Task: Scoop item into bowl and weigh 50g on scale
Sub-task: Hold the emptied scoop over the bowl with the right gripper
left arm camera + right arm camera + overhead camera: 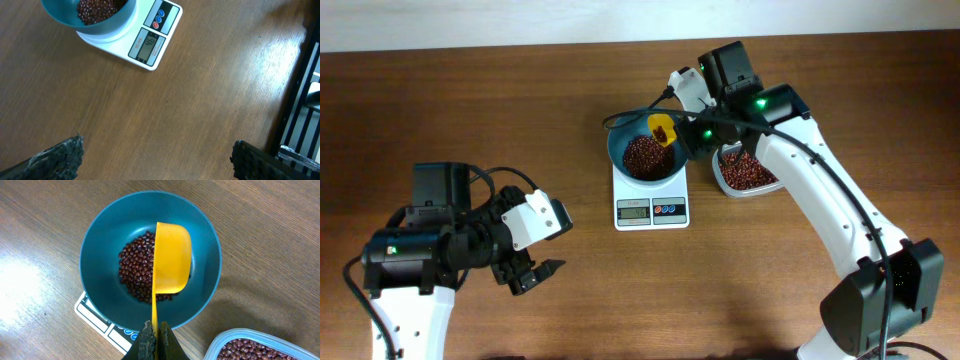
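The teal bowl (648, 150) (105, 245) (100, 25) stands on the white scale (652, 205) (150, 45) and holds a heap of red-brown beans (645, 157) (135, 272) (95, 10). My right gripper (156, 332) (692, 135) is shut on the thin handle of a yellow scoop (172, 257) (662, 128), which is turned on its side over the bowl. My left gripper (530, 275) (157, 157) hangs open over bare table at the front left, a short way left of the scale, with nothing between its fingers (60, 157).
A clear plastic tub (720, 180) (225, 342) with more beans (745, 170) (250, 350) sits just right of the scale. The table's edge and a dark frame (300, 100) show at the right of the left wrist view.
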Controlling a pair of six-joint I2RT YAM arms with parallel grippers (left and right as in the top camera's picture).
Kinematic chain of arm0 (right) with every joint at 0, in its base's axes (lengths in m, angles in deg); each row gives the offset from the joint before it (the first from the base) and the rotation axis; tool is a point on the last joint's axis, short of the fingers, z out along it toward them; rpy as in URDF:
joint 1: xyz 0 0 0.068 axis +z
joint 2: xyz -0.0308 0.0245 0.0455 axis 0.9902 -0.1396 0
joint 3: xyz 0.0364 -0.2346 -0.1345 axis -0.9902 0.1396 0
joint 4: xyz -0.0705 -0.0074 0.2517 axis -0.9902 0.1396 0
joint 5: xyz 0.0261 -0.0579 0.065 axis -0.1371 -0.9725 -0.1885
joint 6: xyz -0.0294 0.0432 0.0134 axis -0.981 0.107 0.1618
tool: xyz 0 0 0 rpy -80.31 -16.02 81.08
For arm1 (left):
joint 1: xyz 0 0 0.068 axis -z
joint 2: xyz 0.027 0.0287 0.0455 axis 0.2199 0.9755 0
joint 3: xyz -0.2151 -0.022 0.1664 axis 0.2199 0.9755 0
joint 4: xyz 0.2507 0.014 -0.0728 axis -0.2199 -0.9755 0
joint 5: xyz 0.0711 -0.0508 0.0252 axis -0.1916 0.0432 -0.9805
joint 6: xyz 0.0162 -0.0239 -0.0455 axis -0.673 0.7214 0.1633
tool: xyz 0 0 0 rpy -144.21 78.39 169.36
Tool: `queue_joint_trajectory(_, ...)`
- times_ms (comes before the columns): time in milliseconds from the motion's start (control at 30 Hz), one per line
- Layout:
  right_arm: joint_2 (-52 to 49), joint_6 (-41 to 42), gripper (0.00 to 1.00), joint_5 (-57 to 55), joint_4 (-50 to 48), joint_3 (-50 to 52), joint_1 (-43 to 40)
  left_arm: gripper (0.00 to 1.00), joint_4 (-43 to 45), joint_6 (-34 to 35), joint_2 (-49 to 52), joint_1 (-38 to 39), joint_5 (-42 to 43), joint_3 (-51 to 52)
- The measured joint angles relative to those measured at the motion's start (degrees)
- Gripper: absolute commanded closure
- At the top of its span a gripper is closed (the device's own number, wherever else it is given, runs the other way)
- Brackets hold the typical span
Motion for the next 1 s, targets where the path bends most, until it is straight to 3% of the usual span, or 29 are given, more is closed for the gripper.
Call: queue_joint_trajectory(1000, 0.0, 0.0, 0.96, -2.5, 0.6, -0.5, 0.4, 0.02, 0.0, 0.0, 0.0, 0.0, 0.0, 0.0)
